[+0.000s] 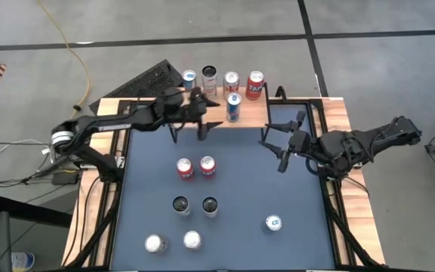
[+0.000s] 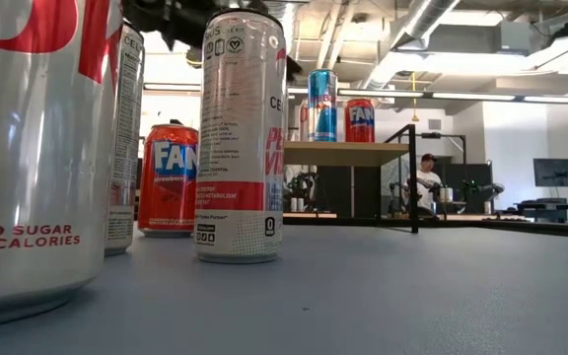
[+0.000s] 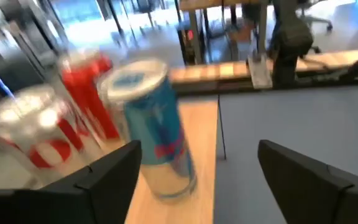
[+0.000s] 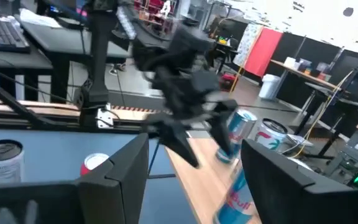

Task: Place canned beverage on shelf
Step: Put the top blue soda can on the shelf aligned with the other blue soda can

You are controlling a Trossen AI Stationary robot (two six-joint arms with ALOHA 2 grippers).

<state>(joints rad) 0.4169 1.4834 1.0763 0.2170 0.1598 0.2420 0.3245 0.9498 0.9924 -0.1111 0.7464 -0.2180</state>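
Observation:
The shelf (image 1: 249,113) stands at the table's far edge, and several cans stand upright on its light wooden top (image 2: 348,153). A blue can (image 1: 233,106) stands on its base nearest the top's front edge, with red and silver cans (image 1: 255,85) behind it. My left gripper (image 1: 211,113) hovers just left of the blue can (image 3: 157,134), open, with the can standing ahead between its spread fingers, nearer one of them. My right gripper (image 1: 275,149) hangs open over the blue mat to the shelf's right, holding nothing. In the right wrist view it faces the left gripper (image 4: 185,118) and the blue can (image 4: 236,140).
Several more cans stand on the blue mat (image 1: 240,189): two red ones (image 1: 195,167) at the middle, two dark-topped ones (image 1: 195,205) nearer, and white-topped ones (image 1: 192,240) (image 1: 273,223) near the front. A keyboard (image 1: 153,75) lies beyond the left edge. A person (image 2: 424,177) sits in the room behind.

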